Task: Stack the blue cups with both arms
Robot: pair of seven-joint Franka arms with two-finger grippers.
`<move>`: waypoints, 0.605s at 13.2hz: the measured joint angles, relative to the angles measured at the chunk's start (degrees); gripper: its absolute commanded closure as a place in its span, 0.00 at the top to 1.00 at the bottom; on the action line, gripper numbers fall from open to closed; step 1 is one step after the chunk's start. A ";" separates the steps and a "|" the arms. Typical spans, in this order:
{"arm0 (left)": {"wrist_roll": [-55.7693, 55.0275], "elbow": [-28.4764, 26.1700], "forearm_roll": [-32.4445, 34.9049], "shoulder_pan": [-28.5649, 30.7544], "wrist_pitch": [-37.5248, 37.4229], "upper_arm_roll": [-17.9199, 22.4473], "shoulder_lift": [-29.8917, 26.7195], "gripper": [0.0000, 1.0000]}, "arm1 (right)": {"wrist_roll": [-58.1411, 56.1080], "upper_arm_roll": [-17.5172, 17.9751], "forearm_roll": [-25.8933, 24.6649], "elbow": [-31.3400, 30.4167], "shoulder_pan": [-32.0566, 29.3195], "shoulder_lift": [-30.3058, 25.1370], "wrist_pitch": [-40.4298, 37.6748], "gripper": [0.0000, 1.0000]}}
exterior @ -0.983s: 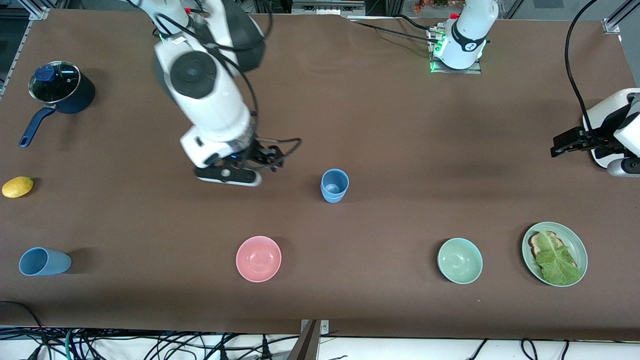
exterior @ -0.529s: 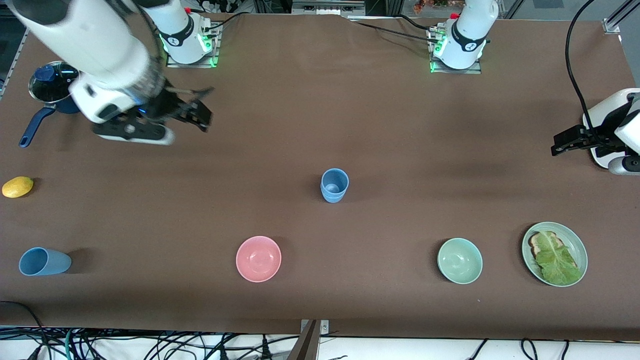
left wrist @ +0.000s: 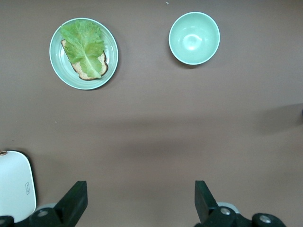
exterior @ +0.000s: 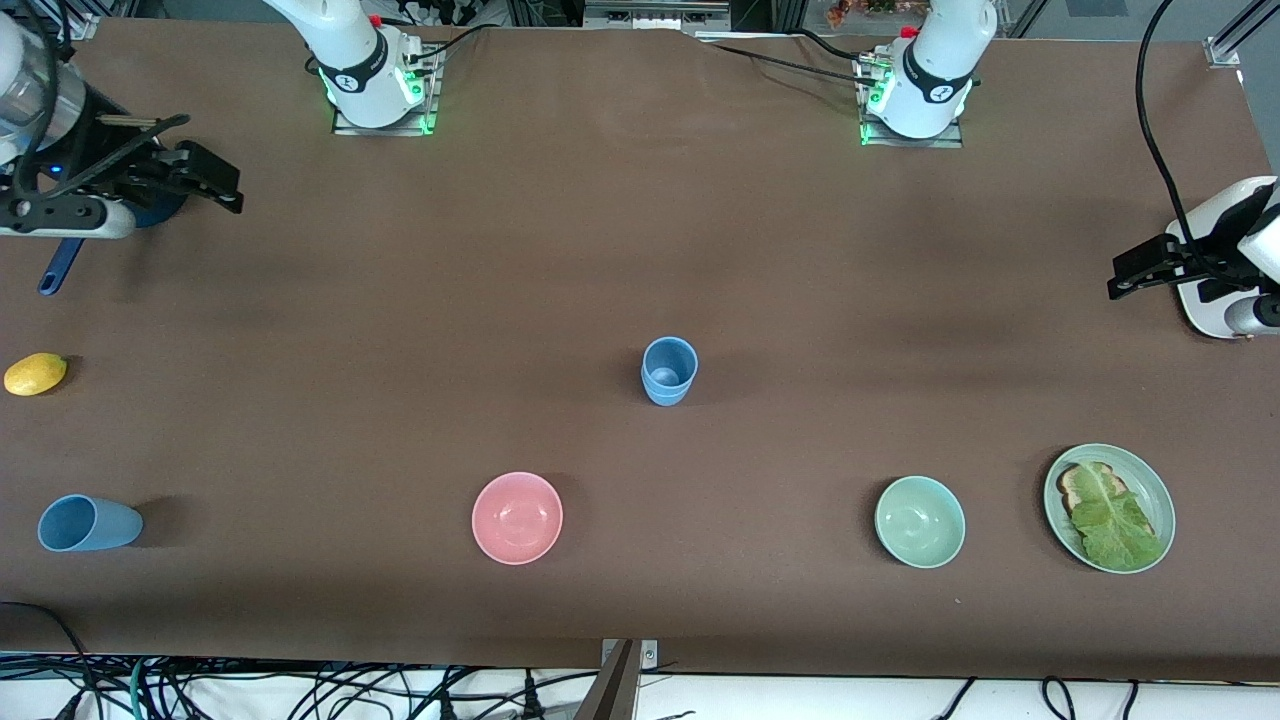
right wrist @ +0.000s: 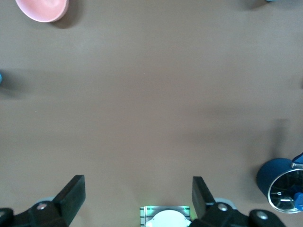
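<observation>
A light-blue cup point(exterior: 668, 370) stands upright in the middle of the table; a line below its rim looks like one cup nested in another. Another blue cup point(exterior: 88, 523) lies on its side near the front edge at the right arm's end. My right gripper point(exterior: 215, 185) is open and empty, up over the table beside the dark blue pot; its wrist view point(right wrist: 137, 189) shows bare table between the fingers. My left gripper point(exterior: 1135, 272) is open and empty at the left arm's end; its wrist view point(left wrist: 140, 194) shows bare table between the fingers.
A dark blue pot with a glass lid point(exterior: 110, 175) and a lemon point(exterior: 35, 373) sit at the right arm's end. A pink bowl point(exterior: 517, 517), a pale green bowl point(exterior: 919, 521) and a green plate point(exterior: 1160, 500) with toast and lettuce stand near the front edge.
My right arm has swung away from beside the upright cup to the right arm's end of the table, over the pot. The left arm has barely moved. The cups have not moved.
</observation>
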 measured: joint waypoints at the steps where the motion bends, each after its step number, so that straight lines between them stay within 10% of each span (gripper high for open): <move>1: 0.00 0.03 0.00 0.00 -0.06 0.00 -0.11 1.00 | -1.25 -1.04 0.00 -0.43 -0.02 0.16 0.03 1.00; 8: -1.19 0.16 -2.16 -0.45 -0.75 -0.82 -2.97 1.00 | -3.26 -2.71 -0.08 -0.77 0.06 1.02 0.20 1.00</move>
